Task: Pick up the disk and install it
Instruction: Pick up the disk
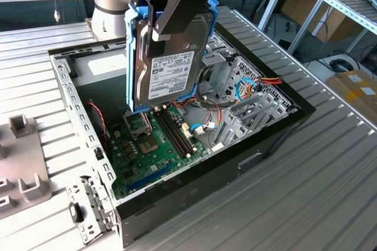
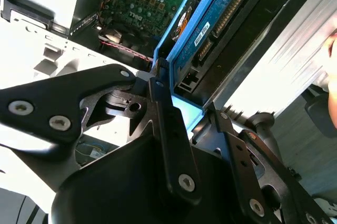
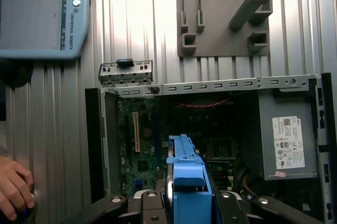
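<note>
I have the pincer point(image 1: 168, 24) clamped on the disk point(image 1: 191, 39), which hangs upright beneath it, above the motherboard point(image 1: 153, 151) in the open computer case point(image 1: 277, 127). I cannot read the black print on its white label point(image 1: 171, 71).

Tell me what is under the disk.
The disk, clamped in the gripper, hangs over the open computer case. Below it lie the green motherboard and coloured wires. The board area directly behind the disk is covered.

Bright, even light; glare whitens the table point(image 2: 279, 66) in the second wrist view.
</note>
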Motion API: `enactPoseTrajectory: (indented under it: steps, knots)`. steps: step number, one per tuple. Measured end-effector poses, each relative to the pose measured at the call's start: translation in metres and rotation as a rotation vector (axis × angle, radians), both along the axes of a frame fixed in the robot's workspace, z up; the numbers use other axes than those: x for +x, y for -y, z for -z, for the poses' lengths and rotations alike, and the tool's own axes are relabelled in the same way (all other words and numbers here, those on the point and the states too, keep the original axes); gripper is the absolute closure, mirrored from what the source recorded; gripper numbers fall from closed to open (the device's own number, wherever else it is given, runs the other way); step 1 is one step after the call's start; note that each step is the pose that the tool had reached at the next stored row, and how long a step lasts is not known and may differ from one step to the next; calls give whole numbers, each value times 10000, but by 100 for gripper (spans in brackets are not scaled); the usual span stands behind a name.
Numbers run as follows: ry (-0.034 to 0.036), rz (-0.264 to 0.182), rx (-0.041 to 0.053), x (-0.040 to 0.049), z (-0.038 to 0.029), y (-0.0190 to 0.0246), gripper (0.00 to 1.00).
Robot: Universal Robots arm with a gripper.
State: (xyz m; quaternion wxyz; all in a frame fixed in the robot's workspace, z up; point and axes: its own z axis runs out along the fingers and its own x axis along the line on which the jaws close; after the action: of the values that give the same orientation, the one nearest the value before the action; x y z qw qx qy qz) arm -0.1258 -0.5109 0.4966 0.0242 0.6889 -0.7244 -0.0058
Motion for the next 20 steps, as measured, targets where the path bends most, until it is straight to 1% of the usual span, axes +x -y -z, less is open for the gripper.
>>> enactPoseTrajectory:
  steps: [20]
  knots:
    - [-1,1,-13,132,1,1,63]
